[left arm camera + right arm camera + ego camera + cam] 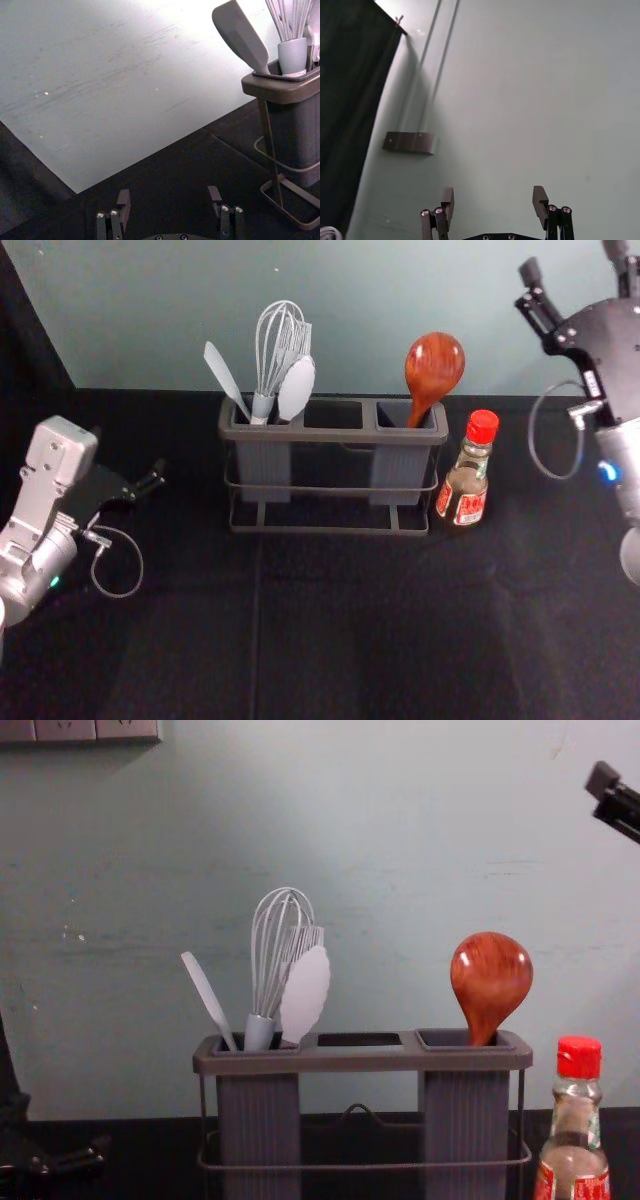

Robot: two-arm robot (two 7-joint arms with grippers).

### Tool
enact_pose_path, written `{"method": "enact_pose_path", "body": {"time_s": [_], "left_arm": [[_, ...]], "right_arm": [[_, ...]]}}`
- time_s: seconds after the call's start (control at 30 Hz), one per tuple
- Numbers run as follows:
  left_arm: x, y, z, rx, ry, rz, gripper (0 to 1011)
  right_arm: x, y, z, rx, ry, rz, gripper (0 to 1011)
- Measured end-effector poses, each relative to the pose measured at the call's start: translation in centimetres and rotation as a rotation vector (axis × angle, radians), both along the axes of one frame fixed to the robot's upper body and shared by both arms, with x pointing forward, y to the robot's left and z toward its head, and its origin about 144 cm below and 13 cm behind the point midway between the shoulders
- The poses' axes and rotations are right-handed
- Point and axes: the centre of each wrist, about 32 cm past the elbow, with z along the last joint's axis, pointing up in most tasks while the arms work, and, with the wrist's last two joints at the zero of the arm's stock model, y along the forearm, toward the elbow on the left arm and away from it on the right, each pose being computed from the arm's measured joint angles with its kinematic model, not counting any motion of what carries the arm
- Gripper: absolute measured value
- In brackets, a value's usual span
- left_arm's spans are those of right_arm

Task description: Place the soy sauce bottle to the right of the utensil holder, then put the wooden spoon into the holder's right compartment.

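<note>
- Red cap on top, the soy sauce bottle [466, 480] stands on the surface [345, 630] in the head view, just beside the right end of the utensil holder [335, 436]. The wooden spoon [434, 365] leans in the right compartment [400, 468], bowl up. Both placements look done.
- In the left wrist view, the left gripper [169, 196] has its fingers spread wide with nothing between them, out to the holder's left.
- In the right wrist view, the right gripper [493, 195] is wide and empty too, facing the wall [520, 90].
- The chest view has the bottle upright and the spoon's handle down inside the holder; the right gripper hangs high at the right edge. Nothing seems left but parking the arms.
</note>
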Motion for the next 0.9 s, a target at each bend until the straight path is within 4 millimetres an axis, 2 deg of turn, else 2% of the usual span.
{"method": "enact_pose_path", "body": {"time_s": [0.27,0.4,0.5,0.67,0.9], "left_arm": [[0.0,0.0,0.0,0.000,0.000,0.000,1011],[0.0,0.0,0.0,0.000,0.000,0.000,1011],[0.0,0.0,0.0,0.000,0.000,0.000,1011],[0.0,0.0,0.0,0.000,0.000,0.000,1011],[0.0,0.0,0.0,0.000,0.000,0.000,1011]], "right_arm": [[-0.4,-2.9,-0.1,-0.059,0.061,-0.096,1002],[-1.0,-3.7,-0.1,-0.113,0.162,-0.157,1003],[-1.6,-4.5,0.0,-0.169,0.316,-0.214,1002],[-1.9,-5.0,-0.3,-0.208,0.439,-0.227,1003],[-1.9,-5.0,-1.9,-0.248,0.551,-0.221,1003]]}}
